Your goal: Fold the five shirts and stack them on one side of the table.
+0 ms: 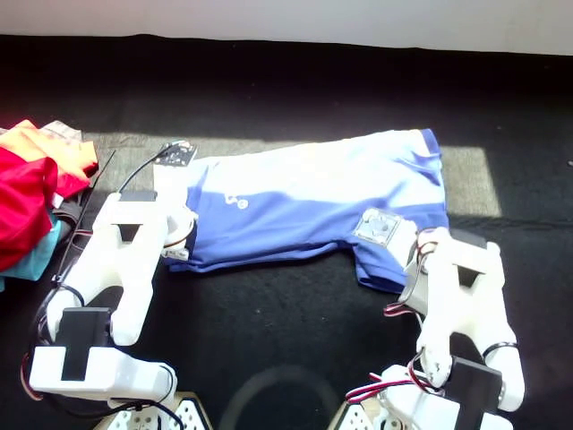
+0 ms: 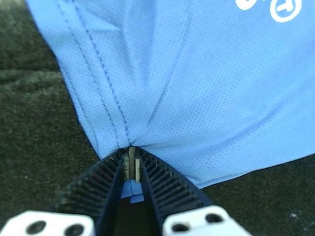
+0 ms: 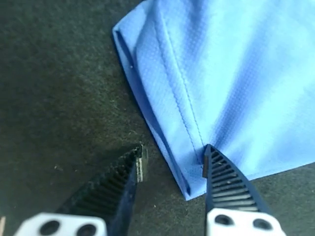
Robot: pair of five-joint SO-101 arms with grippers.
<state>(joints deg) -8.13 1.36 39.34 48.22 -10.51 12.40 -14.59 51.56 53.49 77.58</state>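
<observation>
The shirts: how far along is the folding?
Nothing looks fully folded yet. The blue shirt lies folded in half on the table; the left gripper pinches its edge, while the right gripper is open at another corner. The red, orange and teal heap beside it looks crumpled, so most folding seems left.

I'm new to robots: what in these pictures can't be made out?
High view: the heap of red, orange and teal clothes is cut off by the left edge and bunched; its shirts can't be counted.
High view: the white left arm and right arm cover parts of the blue mesh shirt.
Left wrist view: the shirt's white print is cut off by the top edge.
</observation>
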